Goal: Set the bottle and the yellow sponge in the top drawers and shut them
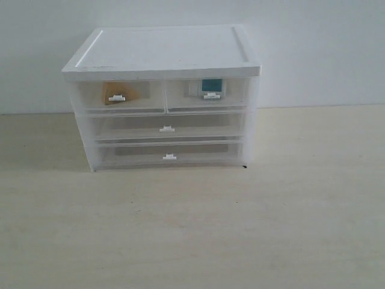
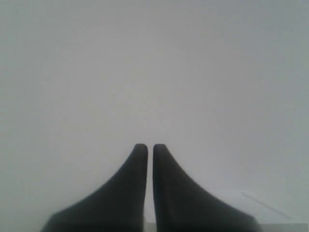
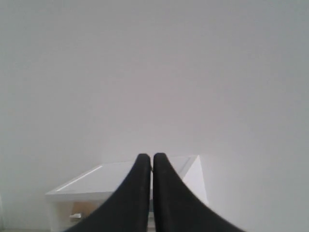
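In the exterior view a white cabinet (image 1: 162,51) stands on the table with both top drawers shut flush. The yellow sponge (image 1: 119,91) shows through the left top drawer (image 1: 118,98). The bottle (image 1: 210,86), with its teal label, shows through the right top drawer (image 1: 208,96). Neither arm appears in that view. My left gripper (image 2: 150,146) is shut and empty, facing a plain wall. My right gripper (image 3: 151,156) is shut and empty too, pointing at the cabinet's top (image 3: 104,176) from a distance.
Two full-width drawers (image 1: 167,128) (image 1: 169,156) below are shut. The cabinet stands against a pale wall (image 1: 313,48) on a light wooden table (image 1: 192,229).
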Robot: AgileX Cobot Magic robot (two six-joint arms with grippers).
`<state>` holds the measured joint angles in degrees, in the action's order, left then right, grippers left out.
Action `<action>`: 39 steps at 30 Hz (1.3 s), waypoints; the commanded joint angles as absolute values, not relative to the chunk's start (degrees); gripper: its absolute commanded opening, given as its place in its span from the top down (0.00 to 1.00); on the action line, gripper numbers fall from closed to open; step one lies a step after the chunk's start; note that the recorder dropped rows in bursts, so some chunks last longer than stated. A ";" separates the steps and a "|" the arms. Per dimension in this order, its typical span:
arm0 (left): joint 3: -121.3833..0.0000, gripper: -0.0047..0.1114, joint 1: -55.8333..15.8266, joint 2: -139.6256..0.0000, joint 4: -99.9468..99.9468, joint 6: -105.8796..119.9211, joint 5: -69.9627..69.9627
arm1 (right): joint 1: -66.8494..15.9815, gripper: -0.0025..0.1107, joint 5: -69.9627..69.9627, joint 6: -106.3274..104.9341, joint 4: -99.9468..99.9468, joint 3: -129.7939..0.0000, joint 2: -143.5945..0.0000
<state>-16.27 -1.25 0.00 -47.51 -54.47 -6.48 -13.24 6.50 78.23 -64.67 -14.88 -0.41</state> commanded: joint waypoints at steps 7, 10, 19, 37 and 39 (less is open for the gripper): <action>-15.61 0.93 -1.30 0.00 -47.02 -54.87 -4.81 | -13.14 0.98 -2.42 76.32 -63.39 -16.67 0.00; -15.61 0.93 -1.30 0.00 -47.14 -56.62 -4.80 | -13.14 0.98 5.75 79.19 -63.29 -16.67 0.00; -15.50 0.93 -1.30 0.00 -47.38 -56.78 0.00 | -13.14 0.98 20.97 113.46 -54.57 -16.67 0.00; -15.40 0.93 -1.30 0.00 -47.38 -56.78 6.88 | -13.14 0.98 6.62 39.50 17.53 -14.64 0.00; -15.40 0.93 -1.30 0.00 -47.27 -56.78 7.82 | -13.14 0.98 -0.72 26.28 15.08 -14.54 0.00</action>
<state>-15.59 -1.25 -0.09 -47.51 -56.26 6.52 -13.24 5.05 39.07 17.75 -14.97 -0.30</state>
